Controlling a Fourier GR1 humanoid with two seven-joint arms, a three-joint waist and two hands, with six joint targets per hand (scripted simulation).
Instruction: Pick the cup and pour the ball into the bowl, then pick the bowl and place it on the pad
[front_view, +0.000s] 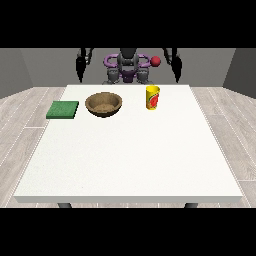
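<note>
Front view shows the large white table (125, 150) stretching toward the camera, with the robot (128, 65) small behind its far edge. A yellow cup with a red mark on its side (152, 97) stands upright on the far part of the table, somewhat right of the middle. To its left, apart from it, sits a round brown wooden bowl (103, 104), its opening facing up. Farther left again, at the table's left edge, lies a flat green square pad (63, 109), apart from the bowl. These three things form a rough row across the far part of the table. A small red ball (155, 61) shows right above the cup, up at the level of the robot's body and, in the view, beside a purple ring-shaped part of its torso — whether it touches anything cannot be told. The hand at the view's right (176, 67) hangs down beyond the table's far edge, above and to the right of the cup and well apart from it; it touches neither cup, bowl nor pad. The hand at the view's left (80, 67) hangs likewise on the other side, behind the table, above the gap between pad and bowl and well apart from both. Both hands are dark and small — how they are set, spread or curled, cannot be told.
</note>
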